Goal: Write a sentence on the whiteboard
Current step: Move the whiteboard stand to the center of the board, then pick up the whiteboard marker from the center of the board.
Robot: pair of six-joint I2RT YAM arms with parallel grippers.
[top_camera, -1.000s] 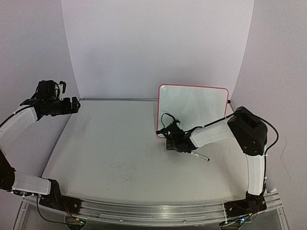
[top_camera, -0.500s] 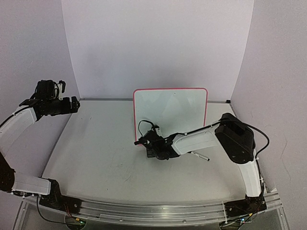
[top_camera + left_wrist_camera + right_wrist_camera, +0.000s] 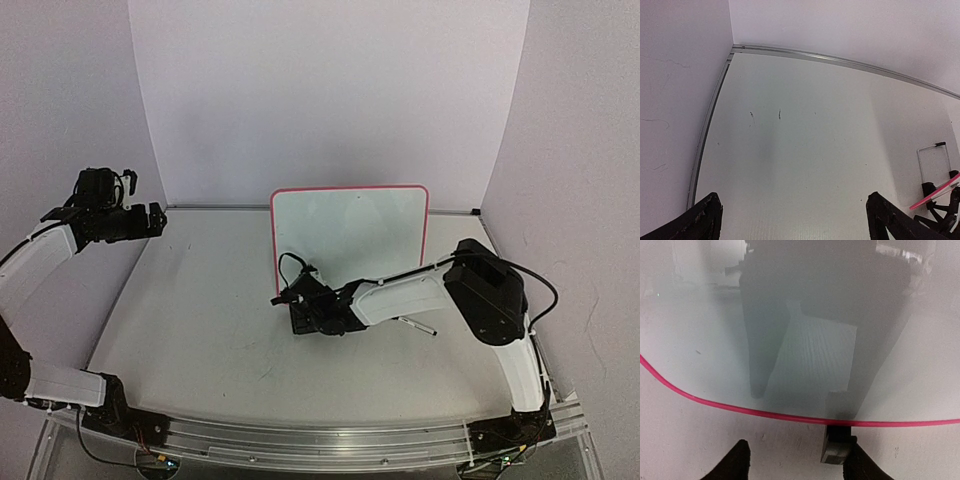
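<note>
The whiteboard [image 3: 350,232], white with a thin red-pink frame, stands upright at the table's middle back. Its face [image 3: 715,340] looks blank, and the sentence is not in view. My right gripper [image 3: 296,312] sits low at the board's bottom left corner. In the right wrist view the right gripper [image 3: 800,450] is open, with the pink bottom edge just ahead. A black foot [image 3: 837,446] of the board rests beside the right finger. My left gripper [image 3: 158,218] hovers open over the table's far left, and the left wrist view shows the left gripper [image 3: 793,210] empty.
A marker [image 3: 415,326] lies on the table just on the near side of my right forearm. White walls close in the table at the back and on both sides. The left wrist view catches the board's pink edge [image 3: 935,197] at its right margin.
The right gripper slid the whiteboard leftward across the table by its foot, then opened its jaws off the foot. The left arm stayed still.
</note>
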